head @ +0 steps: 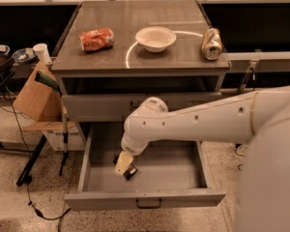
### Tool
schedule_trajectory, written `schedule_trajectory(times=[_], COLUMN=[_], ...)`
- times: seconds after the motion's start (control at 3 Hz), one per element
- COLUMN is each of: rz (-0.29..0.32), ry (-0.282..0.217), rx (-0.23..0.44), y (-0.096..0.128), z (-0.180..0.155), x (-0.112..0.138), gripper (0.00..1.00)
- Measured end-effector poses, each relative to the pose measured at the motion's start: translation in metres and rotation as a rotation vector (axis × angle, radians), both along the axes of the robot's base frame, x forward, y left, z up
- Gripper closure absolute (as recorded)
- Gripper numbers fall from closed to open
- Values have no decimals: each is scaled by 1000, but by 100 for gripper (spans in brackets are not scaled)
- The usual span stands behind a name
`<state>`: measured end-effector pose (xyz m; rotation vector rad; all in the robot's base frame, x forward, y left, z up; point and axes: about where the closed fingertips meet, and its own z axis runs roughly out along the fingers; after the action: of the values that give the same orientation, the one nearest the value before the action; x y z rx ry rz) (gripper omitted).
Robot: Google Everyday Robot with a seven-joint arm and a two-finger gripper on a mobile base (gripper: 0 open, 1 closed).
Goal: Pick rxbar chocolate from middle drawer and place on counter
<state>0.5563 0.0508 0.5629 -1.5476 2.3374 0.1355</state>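
The middle drawer (171,174) is pulled open below the counter (111,59), with its dark handle on the front panel. The rxbar chocolate (131,172), a small black bar, lies on the drawer floor left of centre. My gripper (123,165) reaches down into the drawer from the white arm and sits right over the bar's middle. It hides most of the bar. I cannot tell whether it touches the bar.
On the counter are a crushed orange can (96,39), a white bowl (155,37) and a crushed gold can (211,43). A cardboard box (36,98), a stand and cables are on the floor to the left. My arm fills the right side.
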Motion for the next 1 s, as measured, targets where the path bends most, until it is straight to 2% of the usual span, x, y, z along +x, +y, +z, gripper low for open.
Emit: schedule_trajectory(times=[0.33, 0.67, 1.0], rz=[-2, -78, -138], ry=[-38, -35, 7], rx=[-29, -44, -61], y=[26, 49, 61], z=[-43, -102, -144], x=[23, 52, 63], gripper=[0, 0, 0])
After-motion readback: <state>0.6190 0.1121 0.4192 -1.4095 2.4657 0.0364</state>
